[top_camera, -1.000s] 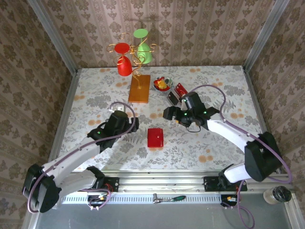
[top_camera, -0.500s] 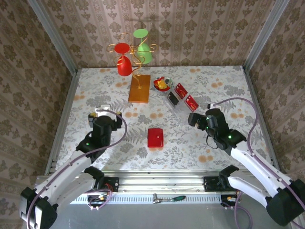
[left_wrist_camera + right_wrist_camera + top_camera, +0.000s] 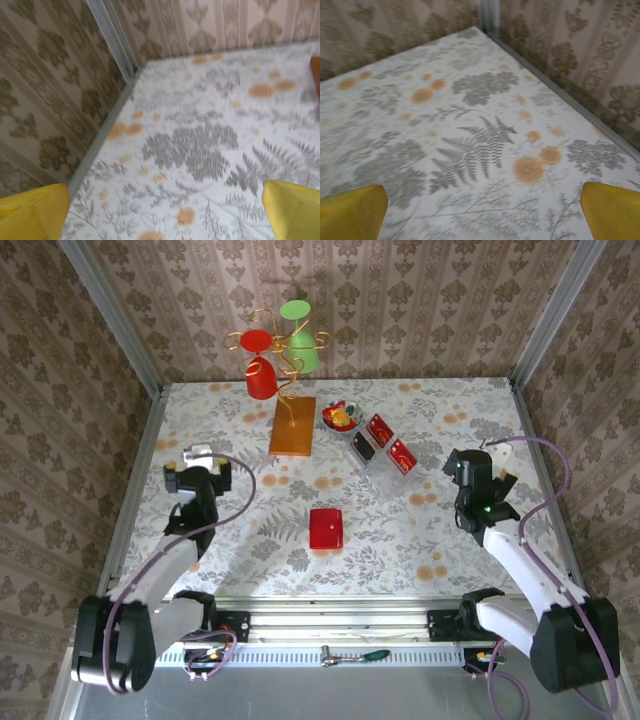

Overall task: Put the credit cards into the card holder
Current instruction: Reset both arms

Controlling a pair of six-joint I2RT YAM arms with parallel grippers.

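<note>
A glossy red square is lying shut, flat on the middle of the floral table. Red credit cards [image 3: 379,429] stand in the card holder, a clear plastic tray [image 3: 385,464] behind it to the right; one [image 3: 362,447] shows a dark face. My left gripper [image 3: 199,456] is over the table's left side, far from the holder. In the left wrist view it [image 3: 162,215] is open, its yellow fingertips [image 3: 32,212] wide apart over bare cloth. My right gripper [image 3: 497,454] is out at the right side, open [image 3: 482,212] over the cloth, nothing between its fingertips [image 3: 612,207].
A wire stand with a red and a green glass sits on a wooden base [image 3: 292,426] at the back. A small bowl [image 3: 340,417] of red and yellow bits is beside the tray. Metal wall rails [image 3: 112,35] [image 3: 555,90] edge both sides.
Both arms have swung back from the middle toward the table's sides. The right gripper left the tray area and its jaws spread fully. The card holder has not moved.
</note>
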